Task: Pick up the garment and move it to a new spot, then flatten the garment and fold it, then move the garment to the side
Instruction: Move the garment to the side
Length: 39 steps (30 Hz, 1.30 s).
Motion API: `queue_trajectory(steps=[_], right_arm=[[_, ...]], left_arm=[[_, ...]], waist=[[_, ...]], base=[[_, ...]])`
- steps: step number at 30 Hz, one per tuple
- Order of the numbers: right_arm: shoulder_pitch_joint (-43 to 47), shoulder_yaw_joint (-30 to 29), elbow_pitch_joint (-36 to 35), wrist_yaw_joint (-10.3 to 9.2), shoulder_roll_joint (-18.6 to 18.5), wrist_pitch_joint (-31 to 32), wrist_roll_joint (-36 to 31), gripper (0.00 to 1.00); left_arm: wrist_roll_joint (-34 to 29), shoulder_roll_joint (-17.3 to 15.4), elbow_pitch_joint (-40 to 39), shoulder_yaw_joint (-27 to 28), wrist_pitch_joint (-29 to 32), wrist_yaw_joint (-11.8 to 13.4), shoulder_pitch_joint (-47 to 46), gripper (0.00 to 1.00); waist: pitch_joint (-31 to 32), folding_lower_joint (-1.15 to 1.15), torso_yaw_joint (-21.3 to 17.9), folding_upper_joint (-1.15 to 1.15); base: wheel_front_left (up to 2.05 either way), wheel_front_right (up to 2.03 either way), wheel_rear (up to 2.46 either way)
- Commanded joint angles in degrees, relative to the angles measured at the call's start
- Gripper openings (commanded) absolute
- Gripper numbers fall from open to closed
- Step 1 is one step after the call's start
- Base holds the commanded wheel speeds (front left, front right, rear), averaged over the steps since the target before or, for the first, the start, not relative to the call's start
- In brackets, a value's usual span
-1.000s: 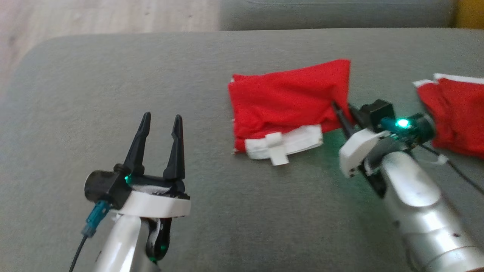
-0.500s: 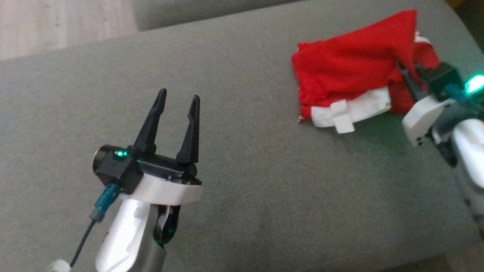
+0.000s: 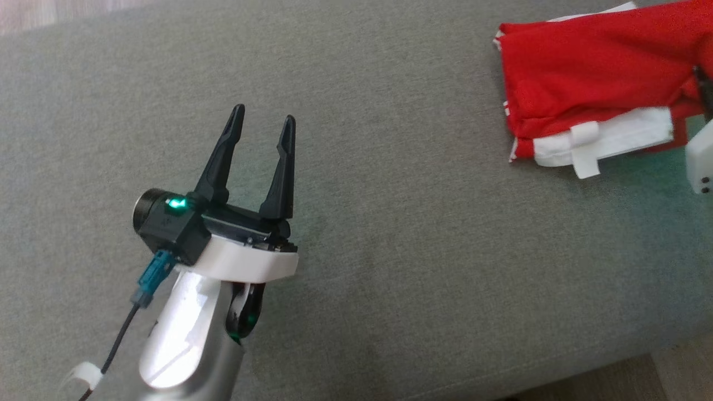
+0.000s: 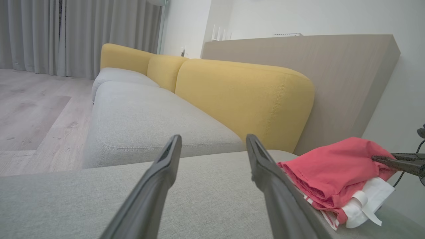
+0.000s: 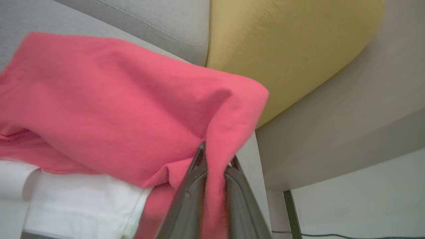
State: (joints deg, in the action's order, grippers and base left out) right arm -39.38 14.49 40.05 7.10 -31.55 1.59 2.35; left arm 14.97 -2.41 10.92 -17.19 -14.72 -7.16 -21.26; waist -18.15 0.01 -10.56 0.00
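The garment (image 3: 590, 83) is red with a white waistband, folded, and lies at the far right of the grey seat cushion (image 3: 390, 223). My right gripper (image 5: 216, 156) is shut on a fold at its right end, red fabric pinched between the fingers and lifted into a peak. In the head view, that gripper (image 3: 702, 83) sits at the right edge, mostly cut off. From the left wrist view, the garment (image 4: 328, 172) and the right gripper (image 4: 382, 159) show at the right. My left gripper (image 3: 263, 114) hovers open and empty over the cushion, well left of the garment.
The cushion's front edge (image 3: 613, 362) runs across the lower right, with floor beyond. A yellow backrest (image 4: 239, 99) and a wooden panel (image 4: 348, 73) stand behind the seat. A white edge (image 3: 613, 10) peeks out behind the garment's far side.
The head camera has swung, shifting the whole picture. The right gripper has dragged the garment rightward, onto the spot where another red piece lay. The left gripper stays open.
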Motion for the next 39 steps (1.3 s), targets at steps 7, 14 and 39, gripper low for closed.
queue_trajectory(steps=[7, 14, 39], right_arm=[[-0.1, -7.5, 0.4, 0.39, 1.4, -2.2, -3.5, 1.0], [-0.4, -11.0, -5.7, 0.39, 8.4, -6.2, -3.3, 1.0], [26.4, -12.4, -22.4, 0.39, 28.6, -16.5, 5.2, 1.0]], left_arm=[[-0.1, -1.2, -1.7, 1.8, -0.3, -0.3, -1.8, 1.0], [0.1, -1.2, -1.8, 3.8, -0.3, -0.3, -0.3, 1.0], [2.9, -0.5, -1.7, 9.0, -0.3, 0.3, 13.0, 1.0]], waist=[[-0.3, -0.01, 1.3, 0.0], [2.8, -0.01, 1.9, 0.0], [15.5, -0.01, 9.8, 0.0]], base=[[0.0, 0.0, 0.0], [0.0, 0.0, 0.0], [0.0, 0.0, 0.0]])
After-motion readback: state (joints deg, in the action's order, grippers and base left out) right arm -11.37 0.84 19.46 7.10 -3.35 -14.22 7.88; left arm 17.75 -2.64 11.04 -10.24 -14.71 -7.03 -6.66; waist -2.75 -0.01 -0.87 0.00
